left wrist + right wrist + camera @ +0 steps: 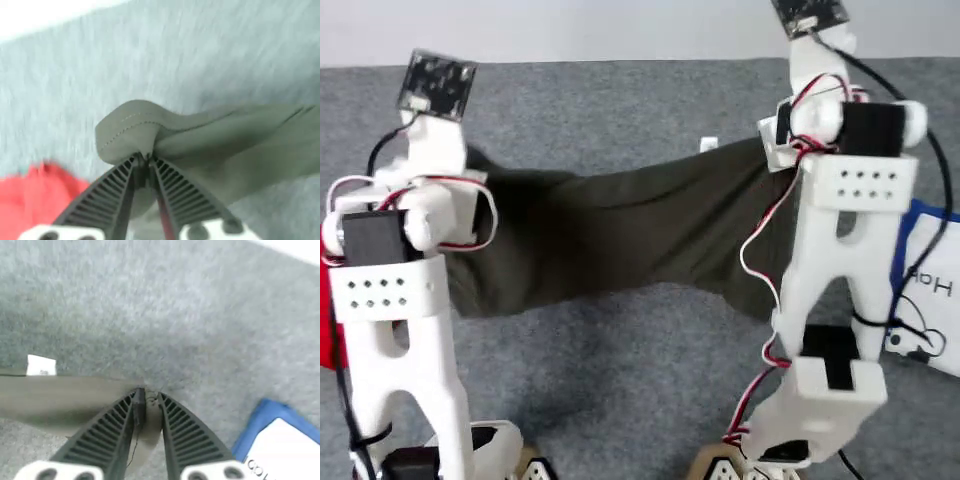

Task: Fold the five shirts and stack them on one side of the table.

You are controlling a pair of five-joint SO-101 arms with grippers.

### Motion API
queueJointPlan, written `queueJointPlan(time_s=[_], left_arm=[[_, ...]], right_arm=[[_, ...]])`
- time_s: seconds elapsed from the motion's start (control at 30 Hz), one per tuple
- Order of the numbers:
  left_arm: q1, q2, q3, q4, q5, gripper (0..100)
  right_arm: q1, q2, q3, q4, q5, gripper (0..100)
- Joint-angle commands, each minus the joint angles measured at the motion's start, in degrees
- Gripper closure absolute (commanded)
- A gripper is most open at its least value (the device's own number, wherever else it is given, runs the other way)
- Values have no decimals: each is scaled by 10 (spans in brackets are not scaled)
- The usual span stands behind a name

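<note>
Left claw point(145, 167): clamped on one end of the olive shirt point(620, 240).
Right claw point(149, 399): pinching its opposite end.
Shirt: stretched between both arms over the table point(620, 380), likely to flatten it for folding.

Both arms are reached forward and well apart on my end: the left arm point(395, 300) on one side, the right arm point(845, 250) on the other. My left gripper point(142, 161) has its jaws pinched tight on a folded edge of the olive shirt point(620, 230). My right gripper point(148, 392) is clamped on the opposite edge, tips angled downward.
</note>
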Motion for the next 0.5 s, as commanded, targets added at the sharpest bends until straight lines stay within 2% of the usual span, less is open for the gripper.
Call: queueJointPlan(time_s=[0.0, 0.27, 0.47], left_arm=[[27, -15, -60, -54, 7, 995], [27, -11, -145, -130, 7, 995], [30, 35, -310, -135, 7, 995]], right_arm=[[12, -65, -33, -31, 7, 988], [14, -131, -33, -104, 8, 988], [14, -199, -33, -167, 7, 988]])
